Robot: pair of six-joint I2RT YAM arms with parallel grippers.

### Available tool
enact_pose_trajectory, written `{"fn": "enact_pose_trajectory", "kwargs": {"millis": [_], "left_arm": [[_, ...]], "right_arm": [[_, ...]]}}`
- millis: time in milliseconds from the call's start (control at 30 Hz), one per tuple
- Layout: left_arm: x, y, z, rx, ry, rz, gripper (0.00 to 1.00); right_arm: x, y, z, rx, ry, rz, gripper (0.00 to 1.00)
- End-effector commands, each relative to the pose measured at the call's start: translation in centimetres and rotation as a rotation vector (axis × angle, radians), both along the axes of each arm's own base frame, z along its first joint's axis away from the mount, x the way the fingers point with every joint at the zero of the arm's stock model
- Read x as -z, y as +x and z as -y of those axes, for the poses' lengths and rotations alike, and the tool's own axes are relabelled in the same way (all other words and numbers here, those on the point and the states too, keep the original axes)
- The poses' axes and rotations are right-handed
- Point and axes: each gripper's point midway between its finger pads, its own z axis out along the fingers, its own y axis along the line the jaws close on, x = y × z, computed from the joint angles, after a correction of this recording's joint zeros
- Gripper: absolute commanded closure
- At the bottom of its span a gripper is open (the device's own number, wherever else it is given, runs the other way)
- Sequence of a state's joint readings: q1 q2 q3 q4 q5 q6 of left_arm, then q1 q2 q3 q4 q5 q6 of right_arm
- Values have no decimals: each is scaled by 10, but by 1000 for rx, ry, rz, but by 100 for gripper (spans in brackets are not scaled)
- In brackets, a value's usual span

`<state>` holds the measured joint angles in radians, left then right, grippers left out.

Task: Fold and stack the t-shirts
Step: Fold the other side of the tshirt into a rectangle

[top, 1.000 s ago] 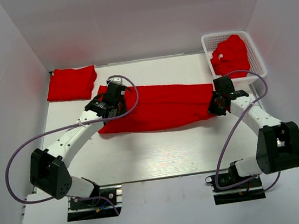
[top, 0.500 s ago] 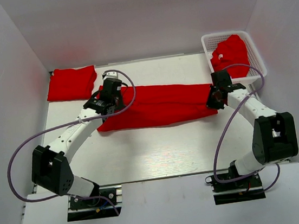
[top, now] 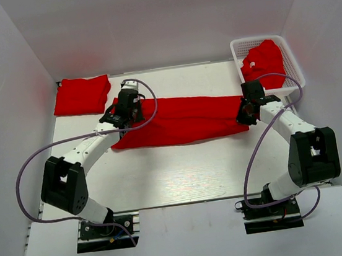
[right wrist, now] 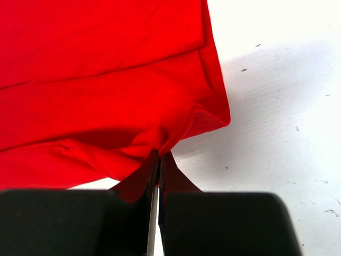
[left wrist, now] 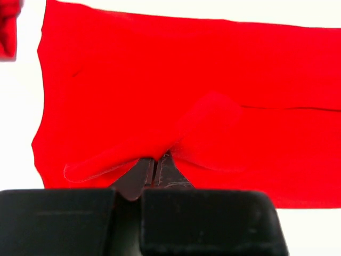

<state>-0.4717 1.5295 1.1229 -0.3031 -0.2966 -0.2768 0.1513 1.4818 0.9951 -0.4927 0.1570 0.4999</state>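
**Both tools pinching the ends of the long red shirt**

- Counter [top: 182, 170]: white, with red cloth in three places.
- Stretched t-shirt [top: 182, 120]: a long red band lying across the far half of the counter, parallel to the far edge. It reaches across the middle, well short of the left and right edges. A lengthwise crease runs along the middle. The cloth is flat except at the two ends.
- Left tool [top: 126, 111]: over the left end of the band. The left wrist view shows its fingers [left wrist: 143, 172] pressed together on a raised ridge of red cloth, pulled up from the shirt's near-left part. No gap between the jaws.
- Right tool [top: 244, 116]: at the right end of the band. The right wrist view shows it closed on a small peak of cloth at the shirt's near-right corner. That corner is lifted slightly off the counter, with a shadow on the white surface beside it.
- Folded t-shirt [top: 81, 94]: a compact red rectangle at the far left corner, apart from the band and touched by neither arm.
- Basket [top: 296, 66]: white lattice, at the far right corner, just beyond the right tool.
- Crumpled t-shirt [top: 264, 61]: bunched inside the basket. A small white tag shows at its left side.
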Motion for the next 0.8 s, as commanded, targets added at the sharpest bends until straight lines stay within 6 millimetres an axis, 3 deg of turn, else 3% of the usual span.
{"fn": "enact_pose_trajectory", "kwargs": {"millis": [0, 100, 367, 467, 767], "left_arm": [[-16, 20, 6, 32, -13, 82, 100], [-22, 28, 5, 43, -9, 106, 100], [-2, 48, 6, 69, 12, 85, 100], [-11, 59, 10, 94, 6, 123, 100], [12, 78, 7, 104, 17, 97, 100]], "right_arm": [[-10, 10, 6, 35, -21, 35, 100], [-9, 10, 8, 44, -29, 34, 100], [-10, 23, 7, 61, -26, 55, 100], [-7, 25, 10, 76, -36, 45, 100], [4, 25, 11, 108, -37, 10, 100]]}}
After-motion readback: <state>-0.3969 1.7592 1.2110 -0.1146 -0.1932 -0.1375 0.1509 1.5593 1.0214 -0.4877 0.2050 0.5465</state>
